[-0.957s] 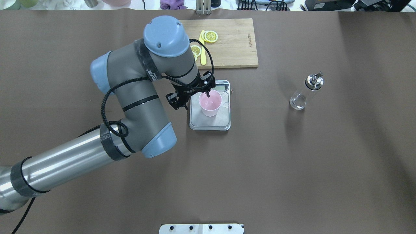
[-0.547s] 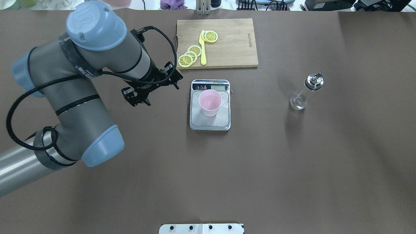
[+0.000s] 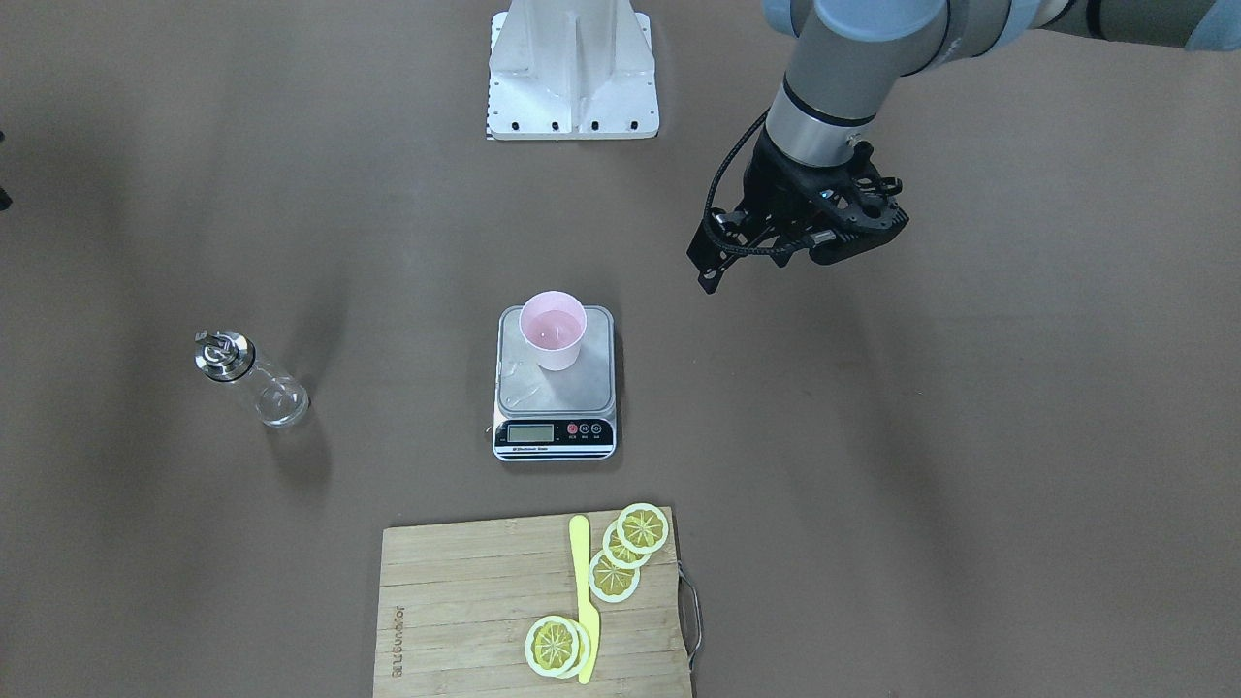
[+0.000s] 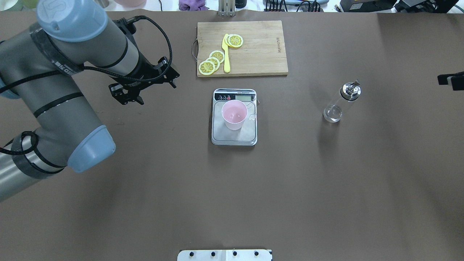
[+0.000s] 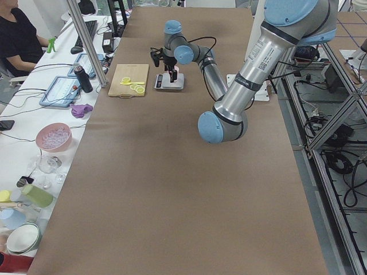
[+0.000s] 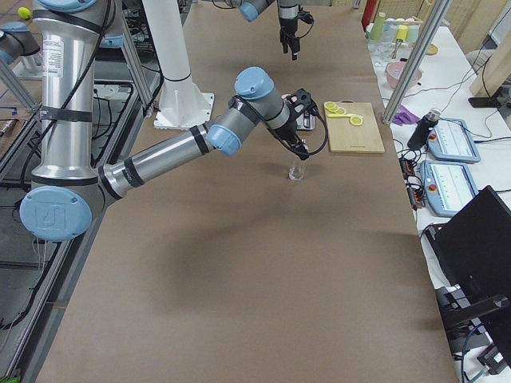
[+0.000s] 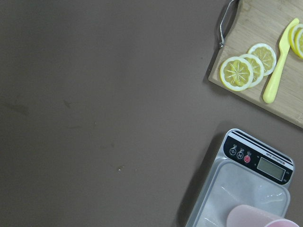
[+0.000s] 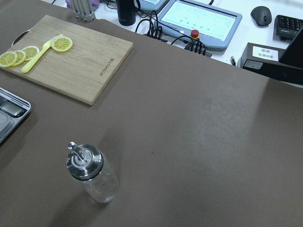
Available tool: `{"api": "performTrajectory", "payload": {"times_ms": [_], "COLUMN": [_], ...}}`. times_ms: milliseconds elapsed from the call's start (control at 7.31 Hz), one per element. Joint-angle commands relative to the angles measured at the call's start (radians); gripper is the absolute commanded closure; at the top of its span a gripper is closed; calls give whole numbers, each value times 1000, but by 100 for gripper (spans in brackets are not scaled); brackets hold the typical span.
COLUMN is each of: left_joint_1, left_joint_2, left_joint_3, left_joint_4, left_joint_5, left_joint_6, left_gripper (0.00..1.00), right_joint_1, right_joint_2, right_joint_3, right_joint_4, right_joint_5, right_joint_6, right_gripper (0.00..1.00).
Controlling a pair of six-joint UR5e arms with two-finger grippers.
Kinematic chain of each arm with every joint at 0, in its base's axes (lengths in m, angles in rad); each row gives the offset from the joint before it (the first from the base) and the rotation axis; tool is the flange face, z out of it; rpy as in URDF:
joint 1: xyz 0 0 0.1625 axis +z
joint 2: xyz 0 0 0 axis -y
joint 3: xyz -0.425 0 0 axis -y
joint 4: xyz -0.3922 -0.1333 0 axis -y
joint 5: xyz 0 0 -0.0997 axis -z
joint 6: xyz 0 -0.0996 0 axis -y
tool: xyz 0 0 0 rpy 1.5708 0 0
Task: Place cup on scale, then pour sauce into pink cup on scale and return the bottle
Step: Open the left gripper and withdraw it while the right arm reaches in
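Note:
The pale pink cup [image 4: 234, 115] stands upright on the silver scale [image 4: 234, 137], also in the front view, cup [image 3: 553, 330] on scale [image 3: 557, 396]. My left gripper [image 4: 173, 81] is open and empty, well to the left of the scale, raised above the table; in the front view the left gripper [image 3: 708, 276] is at the upper right. The glass bottle [image 4: 340, 103] with chrome spout stands alone to the right, also in the right wrist view [image 8: 94, 177]. My right gripper [image 4: 451, 79] only shows at the right edge; I cannot tell its jaws.
A wooden cutting board [image 4: 261, 54] with lemon slices [image 4: 214, 59] and a yellow knife [image 4: 226, 58] lies just behind the scale. The robot's white base plate [image 4: 224, 255] is at the near edge. Brown table surface surrounds the scale and bottle.
My left gripper let go of the cup and drew back to the left, away from the scale. The cup stayed on the scale. My right gripper came into view at the right edge.

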Motion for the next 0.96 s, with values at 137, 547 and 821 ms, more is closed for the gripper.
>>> {"api": "performTrajectory", "payload": {"times_ms": [137, 547, 821], "left_joint_1": [-9, -11, -10], "left_joint_2": [15, 34, 35], "left_joint_3": [6, 8, 8], "left_joint_4": [-1, -1, -3], "left_joint_5": [0, 0, 0], "left_joint_6": [16, 48, 48], "left_gripper": [1, 1, 1], "right_joint_1": [-239, -525, -578], "right_joint_2": [-44, -35, -35], "right_joint_3": [-6, -9, -126], "right_joint_4": [144, 152, 300], "right_joint_5": [-236, -563, -671], "right_joint_6": [171, 288, 288], "right_gripper": [1, 1, 2]}}
